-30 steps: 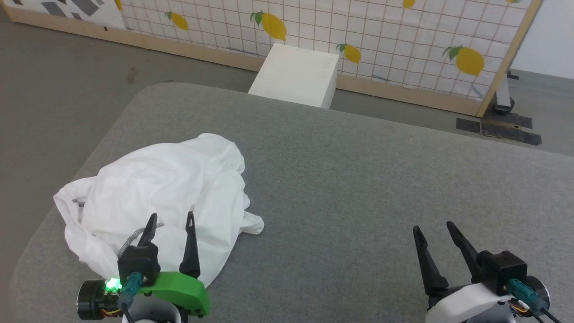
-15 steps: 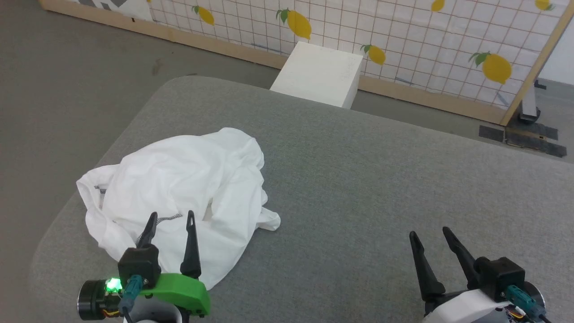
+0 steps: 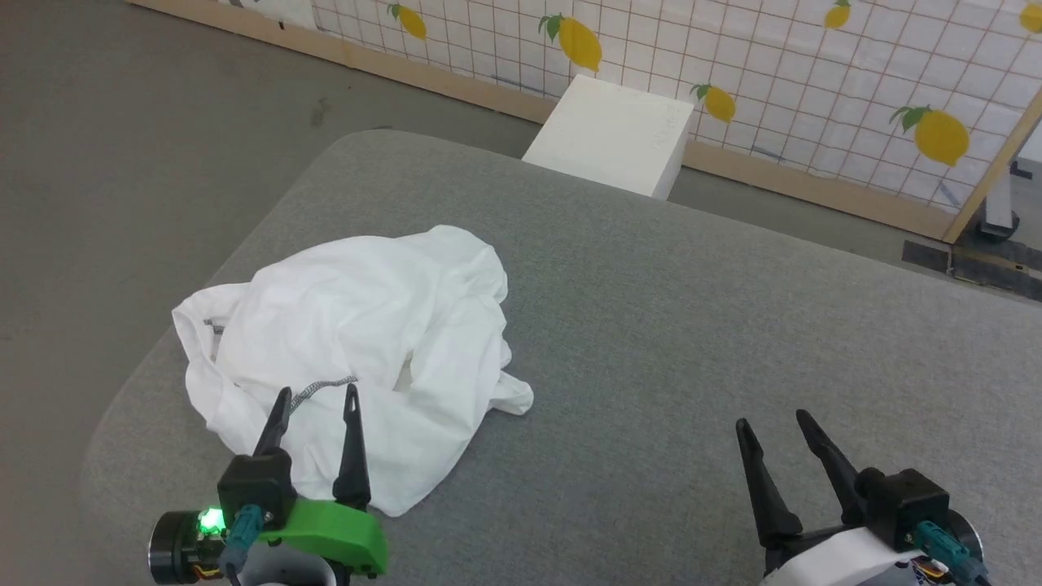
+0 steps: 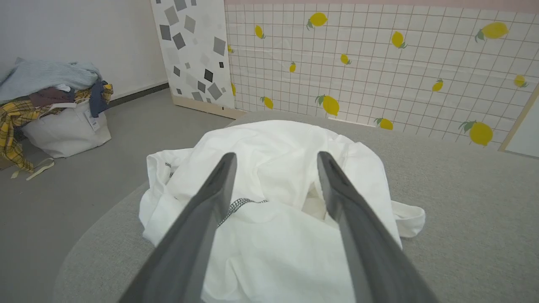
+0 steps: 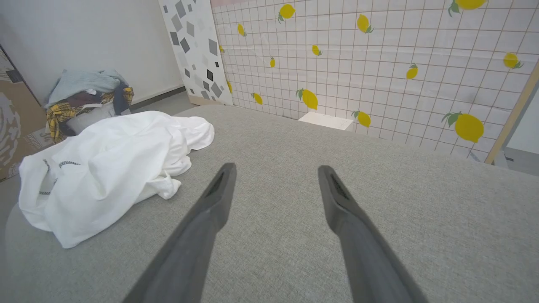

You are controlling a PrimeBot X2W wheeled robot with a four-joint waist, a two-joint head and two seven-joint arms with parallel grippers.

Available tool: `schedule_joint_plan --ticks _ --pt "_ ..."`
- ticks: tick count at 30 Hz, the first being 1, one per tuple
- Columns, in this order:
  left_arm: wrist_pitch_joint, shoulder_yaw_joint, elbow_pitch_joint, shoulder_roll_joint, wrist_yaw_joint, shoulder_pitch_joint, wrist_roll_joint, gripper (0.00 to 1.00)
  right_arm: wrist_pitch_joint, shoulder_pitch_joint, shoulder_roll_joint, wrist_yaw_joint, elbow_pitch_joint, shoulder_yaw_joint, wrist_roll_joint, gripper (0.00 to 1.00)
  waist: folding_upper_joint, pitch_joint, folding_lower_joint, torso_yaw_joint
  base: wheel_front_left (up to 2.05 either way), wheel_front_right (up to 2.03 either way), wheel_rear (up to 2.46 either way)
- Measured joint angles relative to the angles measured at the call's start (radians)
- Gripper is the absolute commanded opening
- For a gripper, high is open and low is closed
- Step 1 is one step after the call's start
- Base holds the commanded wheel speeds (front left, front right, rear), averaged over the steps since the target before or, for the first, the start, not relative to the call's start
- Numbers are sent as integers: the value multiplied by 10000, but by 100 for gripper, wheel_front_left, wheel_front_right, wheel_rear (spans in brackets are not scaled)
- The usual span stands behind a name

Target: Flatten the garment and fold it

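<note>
Head view: left fingers [image 3: 352, 448] spread apart, empty, pointing forward over the near part of the garment [image 3: 358, 309]; contact unclear. Right fingers [image 3: 763, 488] likewise apart, well to the right above bare desk [image 3: 692, 325]. Crumpled white heap on the desk's left side, stitched seam [image 3: 321, 389] showing, no readable long axis or heading. Beyond, grey floor [image 3: 122, 122], white box [image 3: 610, 134], lemon-print panel [image 3: 814, 73].

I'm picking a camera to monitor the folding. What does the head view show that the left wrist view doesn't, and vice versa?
Head view adds the right gripper, open over the grey desk, and a white box beyond it. Left wrist view adds a bag heaped with clothes on the floor. Both share the crumpled garment and the open left gripper pointing at it.
</note>
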State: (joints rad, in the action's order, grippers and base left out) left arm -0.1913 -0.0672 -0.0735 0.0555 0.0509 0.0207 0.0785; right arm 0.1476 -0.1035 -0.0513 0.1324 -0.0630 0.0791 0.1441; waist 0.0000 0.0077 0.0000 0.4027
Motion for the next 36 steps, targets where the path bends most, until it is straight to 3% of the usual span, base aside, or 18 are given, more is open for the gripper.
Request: schedule_joint_plan --ticks 36 --pt "-627 -86 -397 -6 222 10 376 100 115 302 4 0 286 330 349 100 0 155 0 561 0 0 0"
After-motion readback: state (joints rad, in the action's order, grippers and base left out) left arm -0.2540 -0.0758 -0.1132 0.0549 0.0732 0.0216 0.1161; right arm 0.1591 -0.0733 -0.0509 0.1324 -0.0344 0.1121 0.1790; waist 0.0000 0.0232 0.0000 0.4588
